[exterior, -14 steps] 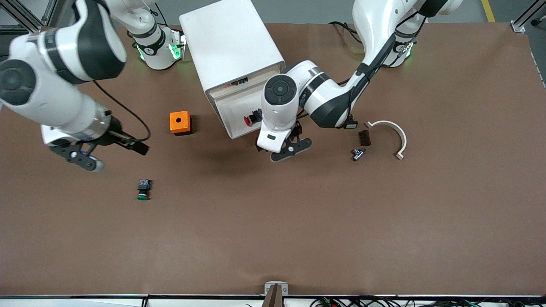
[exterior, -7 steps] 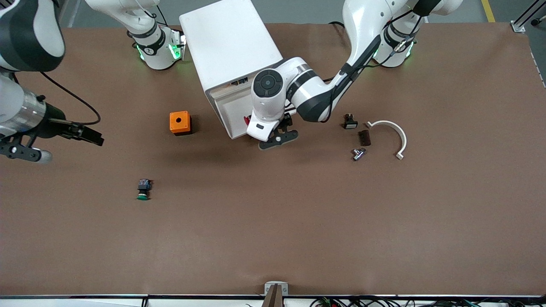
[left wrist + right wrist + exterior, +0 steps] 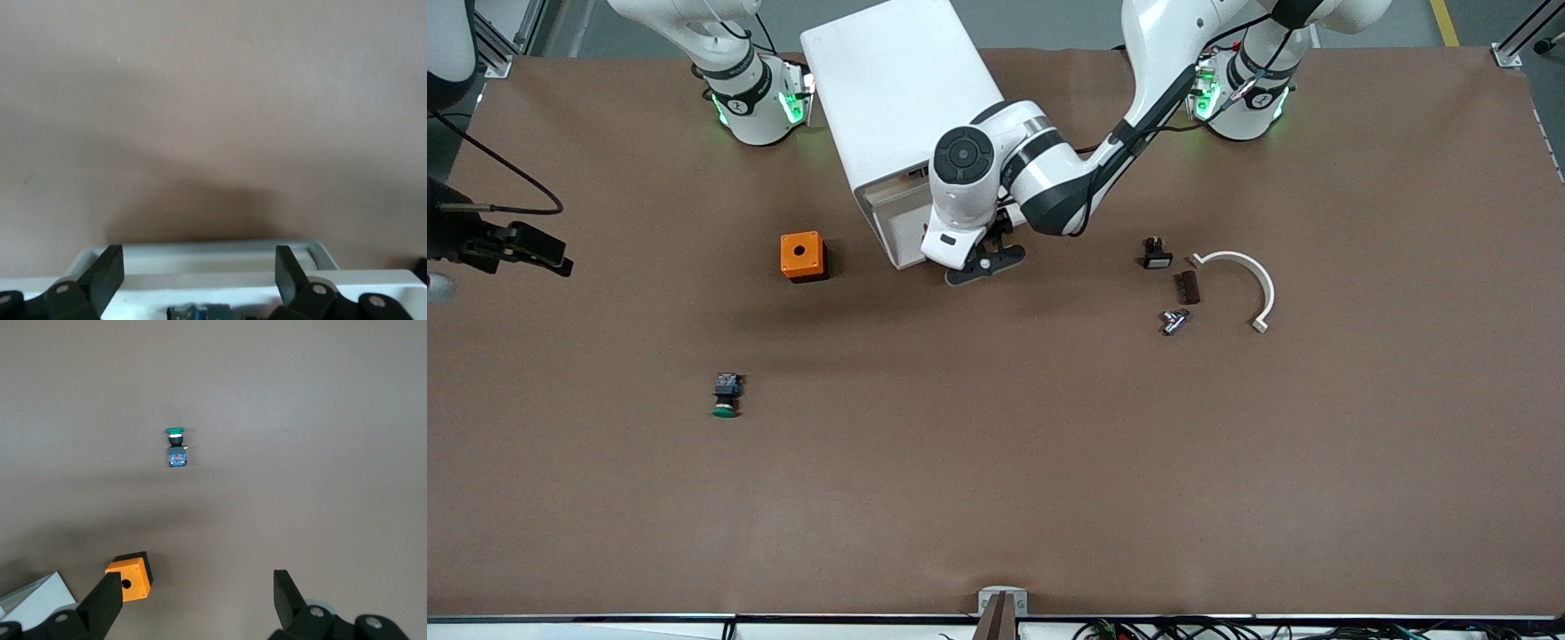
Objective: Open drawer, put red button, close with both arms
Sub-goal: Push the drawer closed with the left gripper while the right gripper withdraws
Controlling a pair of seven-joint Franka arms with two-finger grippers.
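Note:
The white cabinet (image 3: 907,89) stands near the robots' bases. The drawer (image 3: 896,238) sticks out a little from its front. My left gripper (image 3: 983,264) is open at the drawer's front. In the left wrist view its fingers (image 3: 107,275) straddle the white drawer rim (image 3: 200,252), and the gripper (image 3: 198,277) holds nothing. A blue block (image 3: 200,312) in the drawer and a bit of the red cap are all that shows of the red button. My right gripper (image 3: 197,600) is open and empty, high over the right arm's end of the table.
An orange box with a hole (image 3: 801,256) sits beside the cabinet, also in the right wrist view (image 3: 130,577). A green-capped button (image 3: 726,396) lies nearer the front camera. Toward the left arm's end lie a black part (image 3: 1156,255), a brown piece (image 3: 1186,287), a metal piece (image 3: 1174,320) and a white curved piece (image 3: 1249,276).
My left gripper has moved toward the cabinet and the drawer has slid in with it, hiding most of the red cap. My right arm has swung away toward its end of the table.

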